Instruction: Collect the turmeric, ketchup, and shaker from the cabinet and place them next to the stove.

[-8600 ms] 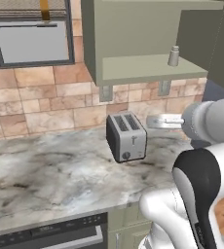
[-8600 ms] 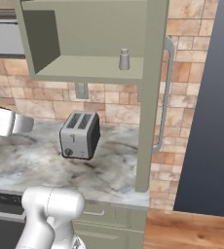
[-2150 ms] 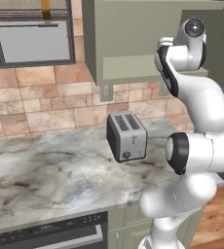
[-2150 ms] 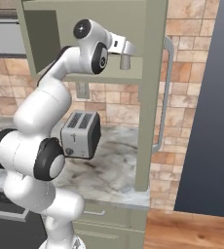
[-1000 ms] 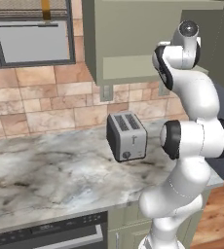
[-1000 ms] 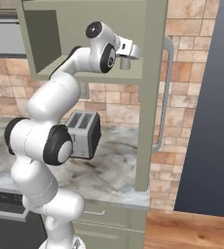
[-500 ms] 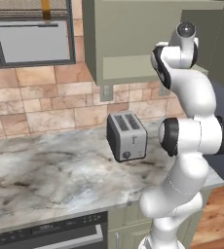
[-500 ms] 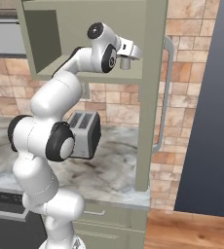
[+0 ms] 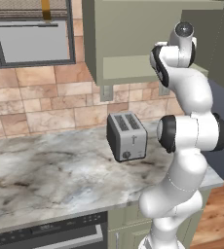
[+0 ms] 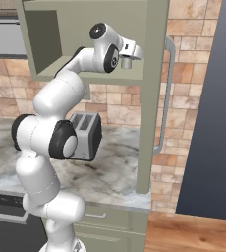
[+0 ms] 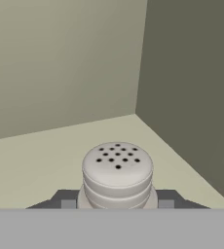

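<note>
The shaker (image 11: 117, 175) is seen at the bottom centre of the hand view, bracketed by the gripper (image 11: 117, 203) on the cabinet (image 11: 60, 141) shelf. The 2 fingers sit against its sides, apparently clamped for lifting it out.

One shaker (image 11: 117, 174), its domed top pierced by about ten small holes. One cabinet (image 10: 149, 88) on the wall, one shelf inside. One toaster (image 9: 126, 135) with two slots, on one marble counter (image 9: 50, 172). One long handle (image 10: 167, 93) on the cabinet's side. One window (image 9: 28, 41) over the tiled wall.
</note>
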### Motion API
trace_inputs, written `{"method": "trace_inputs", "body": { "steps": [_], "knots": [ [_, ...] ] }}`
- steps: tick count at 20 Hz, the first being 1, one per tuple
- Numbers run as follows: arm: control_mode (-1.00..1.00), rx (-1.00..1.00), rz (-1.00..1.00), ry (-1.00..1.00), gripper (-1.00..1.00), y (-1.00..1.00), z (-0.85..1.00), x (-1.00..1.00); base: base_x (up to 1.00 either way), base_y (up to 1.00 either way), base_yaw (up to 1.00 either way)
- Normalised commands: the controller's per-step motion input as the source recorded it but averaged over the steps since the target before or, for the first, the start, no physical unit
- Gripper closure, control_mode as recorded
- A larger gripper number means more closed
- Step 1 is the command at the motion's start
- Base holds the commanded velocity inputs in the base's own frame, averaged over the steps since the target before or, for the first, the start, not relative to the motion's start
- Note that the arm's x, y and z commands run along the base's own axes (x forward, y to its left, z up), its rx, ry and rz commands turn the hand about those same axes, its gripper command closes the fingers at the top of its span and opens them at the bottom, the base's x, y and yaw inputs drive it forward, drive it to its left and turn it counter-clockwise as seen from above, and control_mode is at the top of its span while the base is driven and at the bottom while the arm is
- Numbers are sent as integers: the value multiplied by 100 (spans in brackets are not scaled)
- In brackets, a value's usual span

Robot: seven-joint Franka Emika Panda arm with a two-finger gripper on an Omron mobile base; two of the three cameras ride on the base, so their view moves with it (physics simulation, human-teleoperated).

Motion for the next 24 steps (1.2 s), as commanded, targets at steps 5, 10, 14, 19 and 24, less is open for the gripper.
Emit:
{"method": "trace_inputs", "body": {
  "steps": [5,10,14,19,24],
  "knots": [
    [-100,0,0,0,100,0,0,0,0,0,0],
    [-100,0,0,-1,100,-1,0,-10,0,0,0],
    [-100,0,0,-1,100,0,0,-25,0,0,0],
    [-100,1,0,-4,100,5,0,-39,0,0,0],
    [-100,0,0,-6,100,19,0,-70,0,0,0]
  ]
}}
